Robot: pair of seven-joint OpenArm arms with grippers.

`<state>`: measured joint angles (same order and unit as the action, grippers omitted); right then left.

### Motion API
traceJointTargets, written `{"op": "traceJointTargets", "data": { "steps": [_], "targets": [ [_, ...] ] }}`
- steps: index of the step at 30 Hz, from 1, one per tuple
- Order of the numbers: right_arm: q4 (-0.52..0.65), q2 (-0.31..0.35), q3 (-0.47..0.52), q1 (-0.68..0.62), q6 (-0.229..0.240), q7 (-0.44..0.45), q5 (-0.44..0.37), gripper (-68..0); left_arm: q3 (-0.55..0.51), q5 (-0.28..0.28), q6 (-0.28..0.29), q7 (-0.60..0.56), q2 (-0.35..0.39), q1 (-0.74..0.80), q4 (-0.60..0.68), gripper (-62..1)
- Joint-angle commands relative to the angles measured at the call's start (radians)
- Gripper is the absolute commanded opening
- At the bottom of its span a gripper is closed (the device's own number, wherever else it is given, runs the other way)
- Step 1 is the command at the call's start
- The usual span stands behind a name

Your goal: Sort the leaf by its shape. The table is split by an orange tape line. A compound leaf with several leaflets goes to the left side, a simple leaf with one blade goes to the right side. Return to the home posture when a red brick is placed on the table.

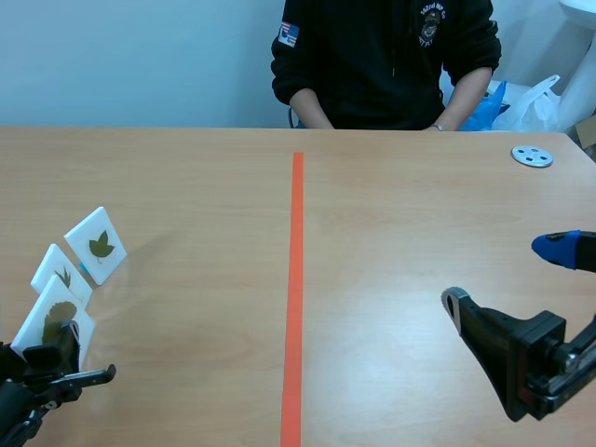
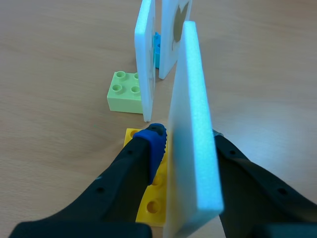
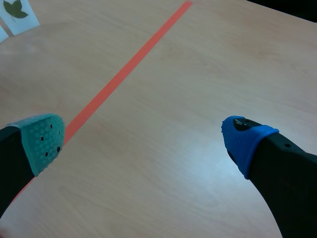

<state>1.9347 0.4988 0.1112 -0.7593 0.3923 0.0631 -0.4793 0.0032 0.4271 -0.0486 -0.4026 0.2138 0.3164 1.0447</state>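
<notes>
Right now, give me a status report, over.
Left pincer shut on nearest leaf card. Right pincer open, empty. Next card stands close ahead.

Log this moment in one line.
left claw: shut on nearest card | right claw: open, right of tape | other cards: two, standing

left tool [image 2: 185,135] grips upright white card [image 2: 190,94] over yellow brick [image 2: 152,204].

The black left arm [image 1: 13,402] sits low at the near left corner. Its left gripper [image 2: 187,141] is clamped on an upright white foam card [image 2: 194,168], with a blue fingertip pad [image 2: 155,145] pressed to one face. The black right arm [image 1: 521,358] comes in low at the near right. Its right gripper [image 3: 143,139] is spread wide, with a grey-green pad [image 3: 43,140] facing the other blue pad [image 3: 243,138].
</notes>
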Motion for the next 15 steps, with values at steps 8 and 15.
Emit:
{"op": "traceJointTargets", "data": {
  "steps": [8,15],
  "targets": [
    [0.001,0.005,0.012,0.014,-0.003,0.018,-0.011,0.4,-0.006,-0.002,0.006,-0.14,0.003,0.034,0.053,-16.9],
    [0.001,0.005,0.012,0.014,-0.003,0.018,-0.011,0.4,-0.068,-0.003,0.006,-0.156,0.003,0.139,0.216,-7.1]
  ]
}}
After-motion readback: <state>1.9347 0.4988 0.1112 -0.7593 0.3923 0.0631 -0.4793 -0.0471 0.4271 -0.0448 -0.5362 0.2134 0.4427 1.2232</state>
